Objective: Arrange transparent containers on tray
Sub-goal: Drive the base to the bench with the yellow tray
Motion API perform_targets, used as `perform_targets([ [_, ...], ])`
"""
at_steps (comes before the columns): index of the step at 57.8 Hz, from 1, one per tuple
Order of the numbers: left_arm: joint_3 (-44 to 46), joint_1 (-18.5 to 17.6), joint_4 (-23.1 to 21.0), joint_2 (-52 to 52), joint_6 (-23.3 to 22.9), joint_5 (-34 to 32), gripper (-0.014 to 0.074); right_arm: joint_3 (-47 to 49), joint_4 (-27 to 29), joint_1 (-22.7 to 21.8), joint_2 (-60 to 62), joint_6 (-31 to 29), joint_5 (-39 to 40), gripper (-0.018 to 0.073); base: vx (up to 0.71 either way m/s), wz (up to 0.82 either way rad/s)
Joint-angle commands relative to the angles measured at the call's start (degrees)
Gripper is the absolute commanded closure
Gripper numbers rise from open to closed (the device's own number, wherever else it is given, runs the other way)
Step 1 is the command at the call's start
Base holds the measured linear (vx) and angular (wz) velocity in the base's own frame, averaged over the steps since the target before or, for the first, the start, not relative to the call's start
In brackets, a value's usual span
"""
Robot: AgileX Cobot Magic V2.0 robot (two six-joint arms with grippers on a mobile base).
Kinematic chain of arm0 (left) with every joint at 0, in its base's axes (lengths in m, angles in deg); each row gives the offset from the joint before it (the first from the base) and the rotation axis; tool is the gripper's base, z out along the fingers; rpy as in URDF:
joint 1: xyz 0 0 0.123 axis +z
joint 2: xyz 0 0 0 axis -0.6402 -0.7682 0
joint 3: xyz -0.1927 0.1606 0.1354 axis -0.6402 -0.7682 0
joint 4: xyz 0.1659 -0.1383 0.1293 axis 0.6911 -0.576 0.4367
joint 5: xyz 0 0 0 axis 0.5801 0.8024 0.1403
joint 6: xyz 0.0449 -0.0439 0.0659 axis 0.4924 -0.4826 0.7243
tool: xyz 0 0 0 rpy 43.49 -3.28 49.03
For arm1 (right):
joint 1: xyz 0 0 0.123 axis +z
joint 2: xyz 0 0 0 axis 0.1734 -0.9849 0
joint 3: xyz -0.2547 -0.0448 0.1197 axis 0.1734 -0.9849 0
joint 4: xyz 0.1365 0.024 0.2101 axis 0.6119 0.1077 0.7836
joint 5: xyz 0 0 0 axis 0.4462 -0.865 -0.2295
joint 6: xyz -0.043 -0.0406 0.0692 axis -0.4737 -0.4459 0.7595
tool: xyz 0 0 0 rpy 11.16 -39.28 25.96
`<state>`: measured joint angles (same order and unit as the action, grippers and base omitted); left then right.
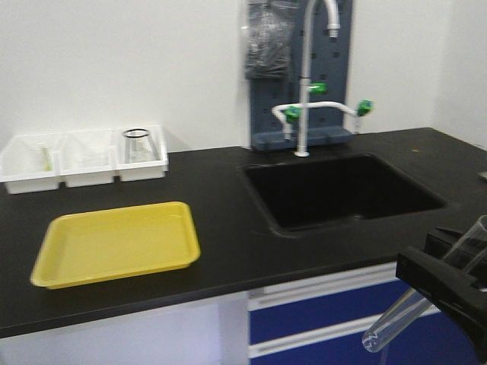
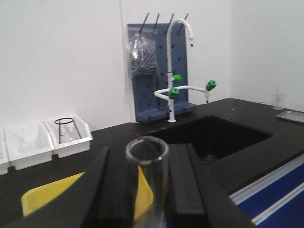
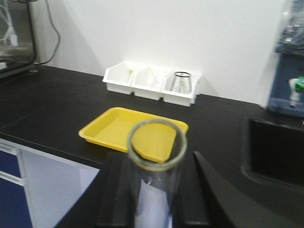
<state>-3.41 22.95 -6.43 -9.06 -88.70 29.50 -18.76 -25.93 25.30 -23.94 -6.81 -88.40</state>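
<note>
Slanting in right pincer [image 1: 431, 278], tube [image 1: 392, 323] points down-left.

Laboratory, black bench [image 1: 213, 236] with inset sink [image 1: 342, 190], gooseneck faucet [image 1: 305, 84], green valves [image 1: 317, 89], pegboard drying rack [image 1: 342, 68], glassware bins [image 1: 90, 180]

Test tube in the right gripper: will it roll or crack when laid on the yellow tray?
Round and smooth, the test tube will probably roll across the flat yellow tray until its raised rim stops it. Thin clear glass: likely fragile and slippery.
</note>
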Motion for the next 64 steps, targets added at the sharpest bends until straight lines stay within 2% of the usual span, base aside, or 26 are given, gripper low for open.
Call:
perform_targets([
  [1, 2.1, -0.3, 0.0, -0.3, -0.2, -4.7, 0.0511, 1.7, -0.7, -0.4, 0.1, -0.5, 4.9, 0.0463, 0.17, 0.55],
  [28, 2.1, -0.3, 0.0, -0.3, -0.2, -4.7, 0.0511, 1.7, -0.7, -0.4, 0.1, -0.5, 4.9, 0.0463, 0.19, 0.38],
  [64, 2.1, -0.3, 0.0, -0.3, -0.2, -4.7, 0.0511, 1.7, -0.7, -0.4, 0.1, -0.5, 4.9, 0.0463, 0.28, 0.08],
])
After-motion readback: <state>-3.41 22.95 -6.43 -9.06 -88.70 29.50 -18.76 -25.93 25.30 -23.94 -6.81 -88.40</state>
